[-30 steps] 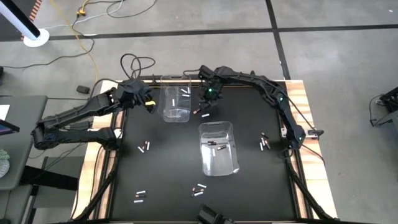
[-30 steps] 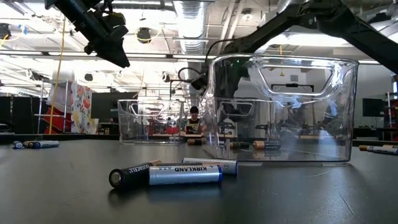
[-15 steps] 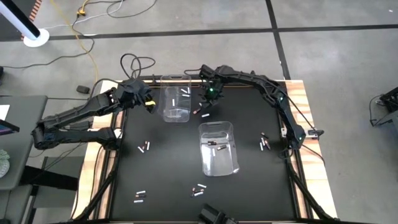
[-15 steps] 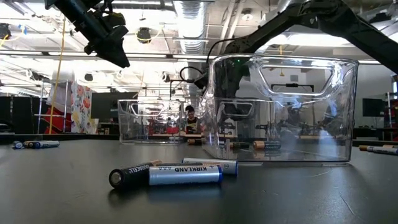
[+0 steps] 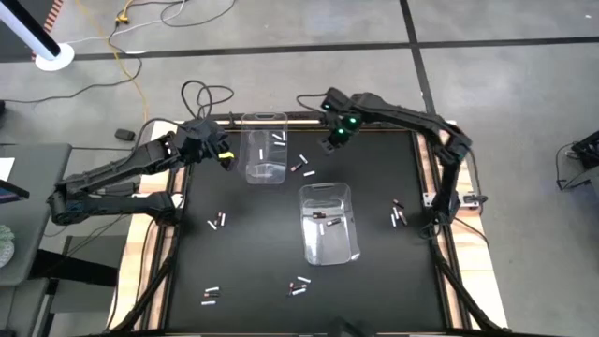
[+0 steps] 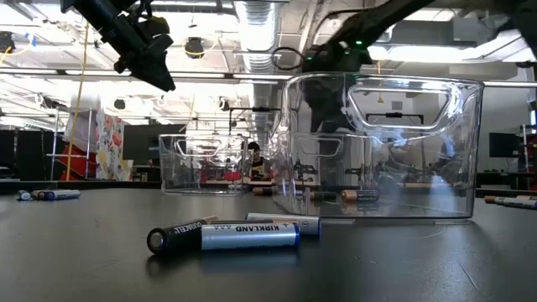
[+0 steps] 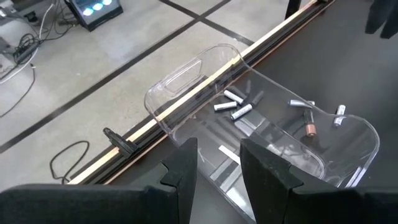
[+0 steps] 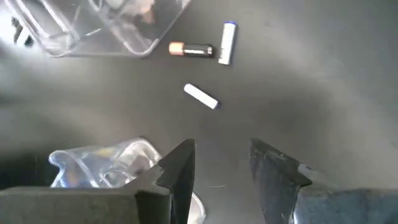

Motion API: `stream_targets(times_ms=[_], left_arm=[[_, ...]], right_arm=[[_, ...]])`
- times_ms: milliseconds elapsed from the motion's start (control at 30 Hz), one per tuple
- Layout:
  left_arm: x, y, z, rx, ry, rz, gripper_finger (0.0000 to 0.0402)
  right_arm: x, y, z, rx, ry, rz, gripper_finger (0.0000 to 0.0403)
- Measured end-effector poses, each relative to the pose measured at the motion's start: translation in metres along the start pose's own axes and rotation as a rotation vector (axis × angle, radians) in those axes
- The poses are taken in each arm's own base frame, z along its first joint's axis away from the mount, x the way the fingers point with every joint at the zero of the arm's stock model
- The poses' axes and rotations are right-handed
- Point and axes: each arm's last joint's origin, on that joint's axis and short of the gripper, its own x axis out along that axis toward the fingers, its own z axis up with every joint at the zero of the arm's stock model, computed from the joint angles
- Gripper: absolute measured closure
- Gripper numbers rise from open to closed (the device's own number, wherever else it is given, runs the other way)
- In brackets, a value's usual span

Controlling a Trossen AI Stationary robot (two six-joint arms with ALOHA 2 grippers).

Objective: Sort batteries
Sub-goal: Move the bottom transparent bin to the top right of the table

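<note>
Step in hand looks like a reach for the next pick. Right gripper [image 5: 333, 142] hangs raised over the far part of the black mat [image 5: 243, 253], fingers apart, nothing between them. Just below and ahead of it lie three loose batteries [image 8: 200, 96]: a white one nearest, then a dark one with a copper end touching a white one with a blue tip. All slim smooth cylinders.

Left gripper [image 5: 225, 159] is raised just beside the far bin [image 5: 264, 150], on its outer side, fingers parted by a narrow gap, empty. It looks down into that bin, where several small white batteries [image 7: 233, 104] lie.

Both bins are clear glossy plastic, rectangular with rounded corners and moulded handle cut-outs. The near bin [image 5: 328, 223] sits well back from the right gripper towards the front and holds a few dark batteries. More batteries are scattered in small groups over the mat, well apart from either gripper.

Next move, as a judgement: lower the right gripper over one loose battery, line the fingers across its length, close, then carry it to the matching bin. Smooth round bodies may roll or slip.
</note>
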Motion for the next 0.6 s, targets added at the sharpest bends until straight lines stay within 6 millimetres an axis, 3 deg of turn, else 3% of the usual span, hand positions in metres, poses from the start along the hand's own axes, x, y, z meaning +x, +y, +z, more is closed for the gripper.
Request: stream_targets(times_ms=[333,600], left_arm=[[0.0,0.0,0.009,0.014,-0.088,-0.003,0.0286],[-0.001,0.0,0.012,0.031,-0.118,-0.002,0.0286]], right_arm=[[0.001,-0.029,-0.051,0.105,-0.089,-0.026,0.0234],[0.018,-0.035,-0.059,0.134,-0.067,-0.03,0.0234]])
